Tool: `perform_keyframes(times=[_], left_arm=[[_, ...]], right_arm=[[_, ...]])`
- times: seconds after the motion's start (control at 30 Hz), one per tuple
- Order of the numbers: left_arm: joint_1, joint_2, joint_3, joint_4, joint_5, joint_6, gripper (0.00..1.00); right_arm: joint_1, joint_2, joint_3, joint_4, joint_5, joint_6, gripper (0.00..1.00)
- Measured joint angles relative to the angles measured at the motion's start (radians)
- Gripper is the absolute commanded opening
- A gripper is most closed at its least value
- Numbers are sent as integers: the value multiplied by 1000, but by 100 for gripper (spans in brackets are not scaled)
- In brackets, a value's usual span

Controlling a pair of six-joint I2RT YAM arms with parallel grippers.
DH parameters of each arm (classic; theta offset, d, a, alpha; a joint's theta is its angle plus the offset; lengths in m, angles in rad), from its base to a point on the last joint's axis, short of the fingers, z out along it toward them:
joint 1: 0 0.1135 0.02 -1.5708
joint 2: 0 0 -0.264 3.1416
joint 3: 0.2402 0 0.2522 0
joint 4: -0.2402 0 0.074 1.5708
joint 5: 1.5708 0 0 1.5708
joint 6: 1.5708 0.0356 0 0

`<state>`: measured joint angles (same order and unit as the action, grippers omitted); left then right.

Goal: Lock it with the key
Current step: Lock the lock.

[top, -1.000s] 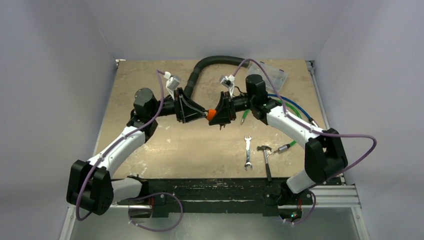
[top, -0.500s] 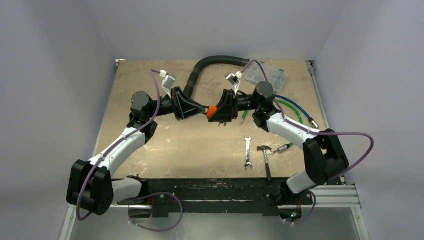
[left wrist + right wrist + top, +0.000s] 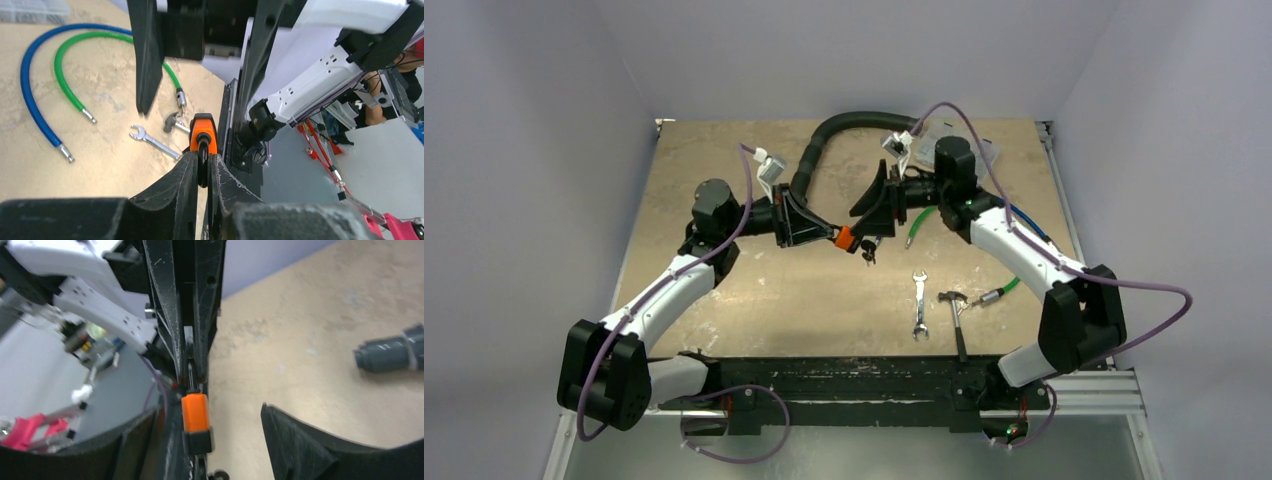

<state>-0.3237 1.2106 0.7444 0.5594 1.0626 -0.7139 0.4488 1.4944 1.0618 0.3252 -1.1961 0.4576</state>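
An orange padlock (image 3: 846,238) hangs in the air over the middle of the table. My left gripper (image 3: 832,232) is shut on its black shackle (image 3: 202,167), with the orange body (image 3: 203,137) sticking out past the fingertips. A dark key (image 3: 868,252) hangs from the lock's black lower end (image 3: 198,441), and its ring (image 3: 218,474) shows at the bottom edge of the right wrist view. My right gripper (image 3: 876,203) is open and stands just right of the lock. Its jaws are wide apart on either side of the lock body (image 3: 194,412) and do not touch it.
A wrench (image 3: 919,305) and a hammer (image 3: 956,315) lie on the table at the front right. Green (image 3: 914,232) and blue (image 3: 35,100) hoses lie further right. A black corrugated hose (image 3: 844,125) and a clear box (image 3: 989,150) sit at the back.
My left gripper has closed on the shackle. My right gripper has opened, let go of the lock and drawn back up and to the right. The lock now hangs slightly lower.
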Motion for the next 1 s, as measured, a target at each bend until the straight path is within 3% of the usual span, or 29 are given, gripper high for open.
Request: perform_keyframes(times=[0.2, 0.43, 0.63, 0.9, 1.0], left_arm=[[-17, 1, 47, -193, 30, 133, 0], [-32, 2, 90, -247, 34, 185, 0], [-36, 22, 90, -246, 35, 184, 0], [-51, 32, 97, -232, 43, 174, 0], [-50, 33, 105, -232, 25, 161, 0]], right_arm=[[-23, 0, 235, -561, 61, -503, 73], [-6, -2, 179, -723, 40, -620, 76], [28, -7, 156, -721, 25, -613, 52], [43, -50, 111, -627, 37, -540, 0], [45, -60, 103, -595, 53, -517, 0]])
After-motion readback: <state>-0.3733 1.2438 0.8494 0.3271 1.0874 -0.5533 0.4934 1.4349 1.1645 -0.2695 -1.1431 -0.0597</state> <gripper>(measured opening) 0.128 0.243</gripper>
